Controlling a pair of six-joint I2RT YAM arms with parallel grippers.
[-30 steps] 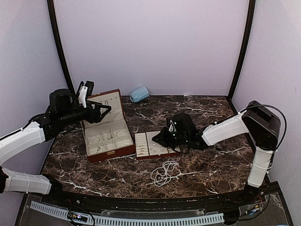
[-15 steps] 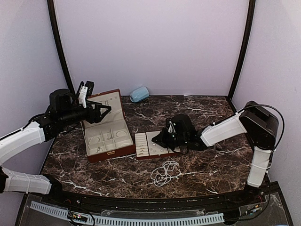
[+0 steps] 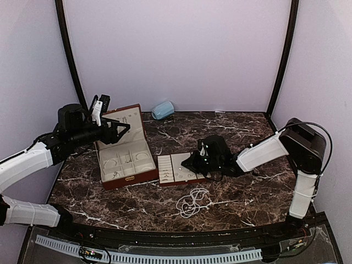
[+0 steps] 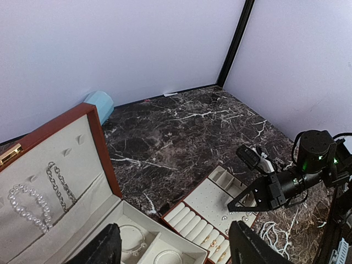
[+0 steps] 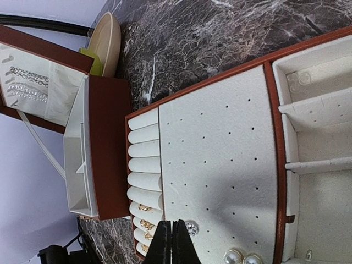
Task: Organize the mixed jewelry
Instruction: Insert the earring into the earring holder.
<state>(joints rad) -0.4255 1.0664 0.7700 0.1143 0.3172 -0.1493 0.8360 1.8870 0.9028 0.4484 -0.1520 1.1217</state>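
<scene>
The right arm's fingers are pinched tight together, low over the cream perforated earring panel of the reddish-brown tray insert. A tiny silvery ball stud sits just beside their tips, and I can't see anything between them. Looks to me like seating studs is the job. That wants a straight drop, the post lined up with a hole, light pressure, and a wide berth for the two pearl studs nearby.

The left arm's fingers hang spread wide, grasping nothing, by the lid of the open reddish-brown cream-lined case.

The jewelry is all small and shiny: thin bangles in the case, gold-toned rings in the tray's rolls, and a long white bead strand heaped loose on the dark marble table, just in front of the tray.
</scene>
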